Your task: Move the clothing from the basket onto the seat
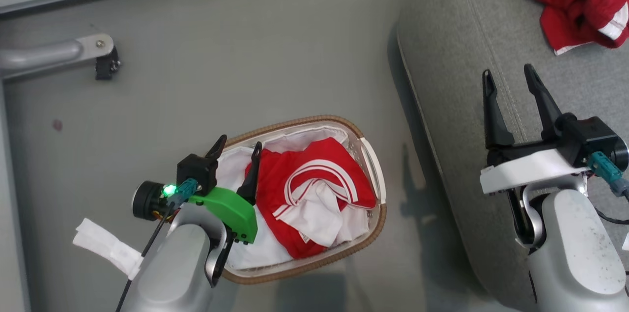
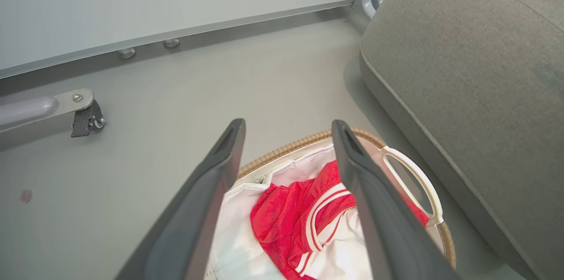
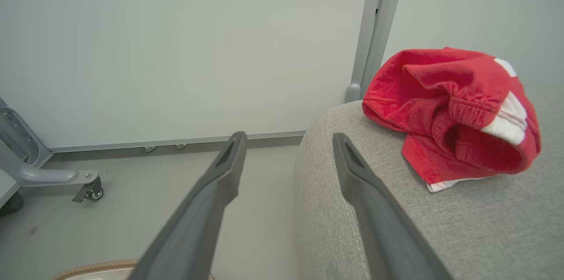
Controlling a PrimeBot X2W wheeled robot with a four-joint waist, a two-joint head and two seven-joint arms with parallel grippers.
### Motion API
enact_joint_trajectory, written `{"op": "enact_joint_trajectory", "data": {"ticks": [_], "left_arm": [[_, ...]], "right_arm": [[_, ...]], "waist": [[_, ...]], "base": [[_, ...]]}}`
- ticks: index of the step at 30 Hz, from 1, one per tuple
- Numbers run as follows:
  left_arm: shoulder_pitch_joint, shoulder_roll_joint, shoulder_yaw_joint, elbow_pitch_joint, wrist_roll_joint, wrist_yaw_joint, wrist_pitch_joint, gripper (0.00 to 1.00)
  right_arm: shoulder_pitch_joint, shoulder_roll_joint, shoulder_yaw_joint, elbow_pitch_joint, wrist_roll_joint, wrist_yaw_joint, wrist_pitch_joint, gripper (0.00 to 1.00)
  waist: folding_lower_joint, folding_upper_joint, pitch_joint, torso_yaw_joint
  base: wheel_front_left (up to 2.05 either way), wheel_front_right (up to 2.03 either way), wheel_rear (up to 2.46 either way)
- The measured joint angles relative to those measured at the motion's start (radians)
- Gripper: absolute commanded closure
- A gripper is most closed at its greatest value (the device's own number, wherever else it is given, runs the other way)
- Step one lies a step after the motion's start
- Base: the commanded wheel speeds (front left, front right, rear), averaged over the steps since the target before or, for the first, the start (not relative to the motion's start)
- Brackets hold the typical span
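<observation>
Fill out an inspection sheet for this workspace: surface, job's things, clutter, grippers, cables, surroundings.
Surface: grey floor, one small reddish spot.
Job's things: red-and-white garment lies in the basket on its white liner; second red garment lies on the seat.
Clutter: white strip beside the left forearm.
Grippers: left gripper open over the basket, fingers empty; right gripper open over the seat's edge, empty.
Cables: left wrist cable, black; right wrist cable, black.
Surroundings: pale wall, metal leg with caster, upright post.
</observation>
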Motion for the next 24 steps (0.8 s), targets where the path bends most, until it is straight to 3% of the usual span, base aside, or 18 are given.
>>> {"op": "enact_joint_trajectory", "data": {"ticks": [15,24], "left_arm": [[-0.184,0.033,-0.337,0.226,-0.002,0.0,0.0,0.0],[-0.295,0.072,-0.384,0.305,-0.002,0.0,0.0,0.0]], "right_arm": [[-0.075,0.0,0.069,-0.092,0.087,0.0,0.0,0.0],[-0.086,-0.001,0.108,-0.128,0.141,0.0,0.0,0.0]], "waist": [[0.0001,0.0,0.287,-0.122],[0.0001,0.0,0.397,-0.192]], "base": [[0.0,0.0,0.0],[0.0,0.0,0.0]]}}
